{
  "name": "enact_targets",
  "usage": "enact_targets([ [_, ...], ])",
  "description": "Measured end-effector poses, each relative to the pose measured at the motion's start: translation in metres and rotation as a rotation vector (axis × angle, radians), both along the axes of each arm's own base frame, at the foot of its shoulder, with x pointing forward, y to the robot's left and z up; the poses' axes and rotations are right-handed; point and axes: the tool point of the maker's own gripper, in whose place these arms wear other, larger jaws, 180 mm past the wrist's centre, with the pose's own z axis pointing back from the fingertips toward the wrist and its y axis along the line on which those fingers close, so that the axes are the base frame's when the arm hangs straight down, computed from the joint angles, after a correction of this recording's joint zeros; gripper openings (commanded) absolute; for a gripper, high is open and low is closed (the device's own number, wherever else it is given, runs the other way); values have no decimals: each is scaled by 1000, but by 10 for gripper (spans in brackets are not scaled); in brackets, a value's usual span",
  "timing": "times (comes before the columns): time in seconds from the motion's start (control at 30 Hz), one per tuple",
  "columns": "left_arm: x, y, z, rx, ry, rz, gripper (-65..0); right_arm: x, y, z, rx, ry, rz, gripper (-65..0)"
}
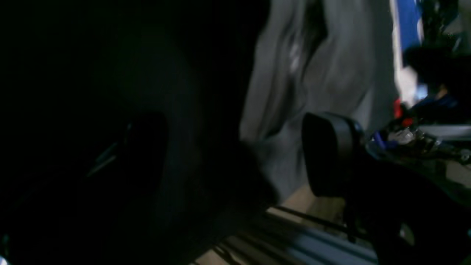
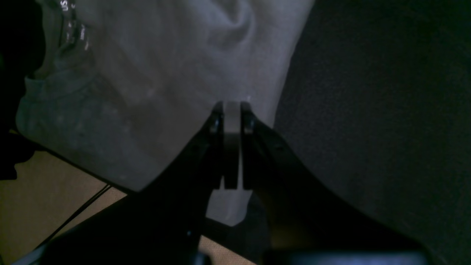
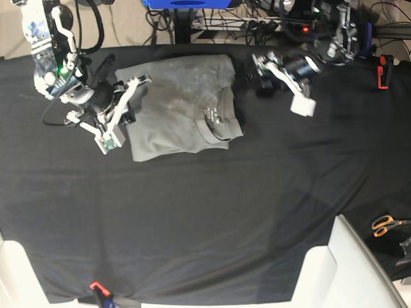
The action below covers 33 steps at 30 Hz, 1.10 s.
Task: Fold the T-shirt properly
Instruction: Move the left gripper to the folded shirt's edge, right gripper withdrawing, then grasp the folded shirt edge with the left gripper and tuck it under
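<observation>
One black cloth (image 3: pixel 192 218) covers the table. On its far half lies the T-shirt (image 3: pixel 173 106), folded into a rough rectangle, long axis running left-right in the base view, collar (image 3: pixel 215 119) pointing toward that view's right. Printed neck label inside the collar shows white text; only "US" (image 2: pixel 65 5) reads in the right wrist view. Right gripper (image 2: pixel 232 110) is shut and empty by the T-shirt's edge at the base view's left. Left gripper (image 3: pixel 263 80) sits just beside the collar side; its jaws are open. Orange-handled scissors (image 3: pixel 385 224) lie well apart.
</observation>
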Motion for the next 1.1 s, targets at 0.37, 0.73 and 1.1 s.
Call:
enact_targets([
  [0.37,33,-44,-10,-65,-13,-11,-99,0,-2,0,1,-1,-6,-648],
  [0.73,41,-97,-19,-69,27,-188,-602,8,-79,4,-60,-20,-230,-648],
  [1.1,73,-42,-12,159,136,-306,-650,-1,-113,2,-97,-9,-317,-648],
])
